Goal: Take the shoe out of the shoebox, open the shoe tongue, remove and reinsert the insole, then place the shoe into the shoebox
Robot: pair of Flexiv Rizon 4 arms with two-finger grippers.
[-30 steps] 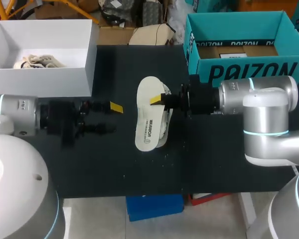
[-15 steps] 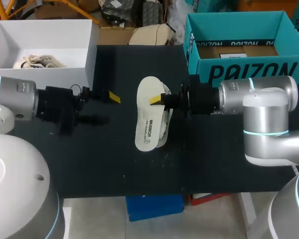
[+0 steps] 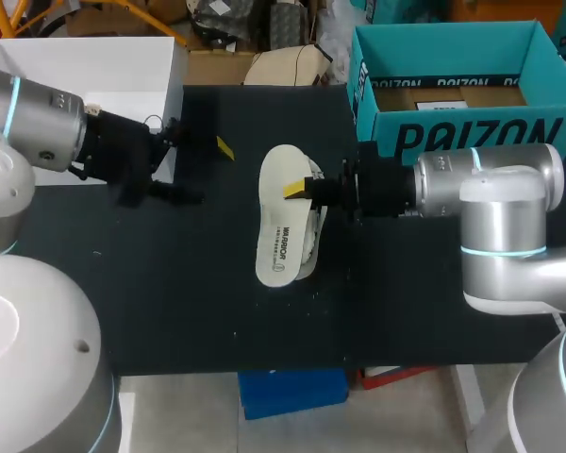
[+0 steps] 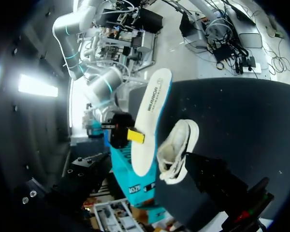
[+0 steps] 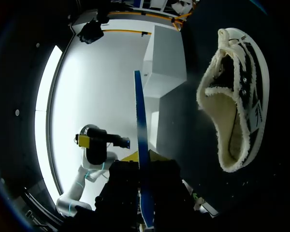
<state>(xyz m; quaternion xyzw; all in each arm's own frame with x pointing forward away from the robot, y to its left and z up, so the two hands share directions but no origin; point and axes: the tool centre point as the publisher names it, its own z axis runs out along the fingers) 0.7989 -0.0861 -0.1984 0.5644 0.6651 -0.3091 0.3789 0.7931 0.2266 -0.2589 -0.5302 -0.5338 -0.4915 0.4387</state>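
In the head view's middle, the right pincer (image 3: 300, 189) is clenched on the insole (image 3: 281, 222). The insole's long axis runs top to bottom, parallel to the shoe (image 5: 237, 87), which lies on the table (image 3: 170, 302) just beside and partly under it. The left pincer (image 3: 208, 172), released and empty, sits upper left, well apart. Reinsertion therefore likely falls to the right arm.

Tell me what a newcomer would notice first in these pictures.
First comes the white insole at the middle of the black table. The right gripper clamps it, and the shoe lies beside it. Next comes the big teal box at the table's far right corner.
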